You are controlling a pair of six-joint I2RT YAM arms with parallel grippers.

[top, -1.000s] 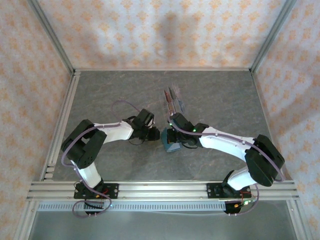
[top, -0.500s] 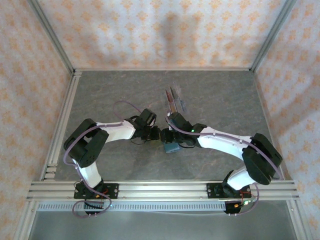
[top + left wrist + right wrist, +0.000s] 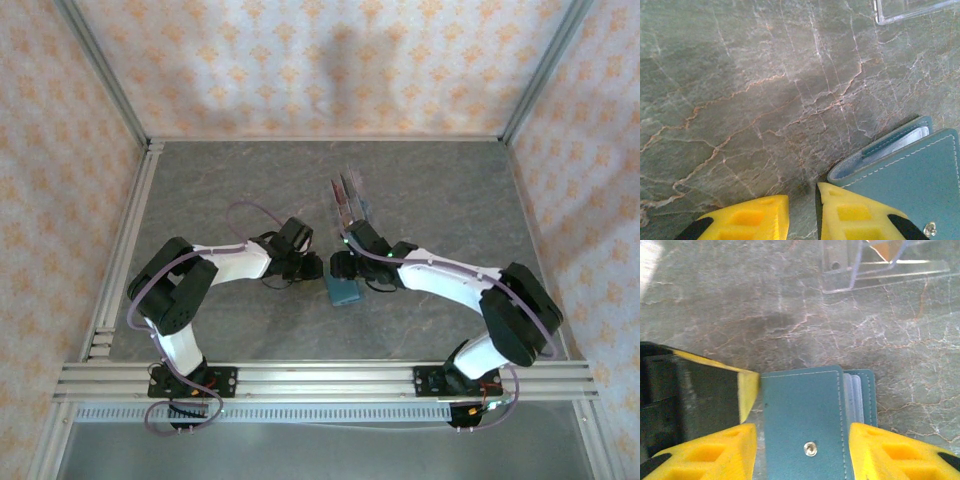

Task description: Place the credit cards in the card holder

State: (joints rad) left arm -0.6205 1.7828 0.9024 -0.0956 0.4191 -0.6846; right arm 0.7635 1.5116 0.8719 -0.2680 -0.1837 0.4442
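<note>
— What are you looking down on?
— You have a grey-green table, stone-patterned, veined in pale and rust lines; two things rest on it.
— Which two?
— Near the middle you see the card holder; it is teal and lies flat on the surface, its snap dot facing up, with paler pockets showing along one edge; beyond it, near but apart, a clear plastic rack stands with its base on the stone.
</note>
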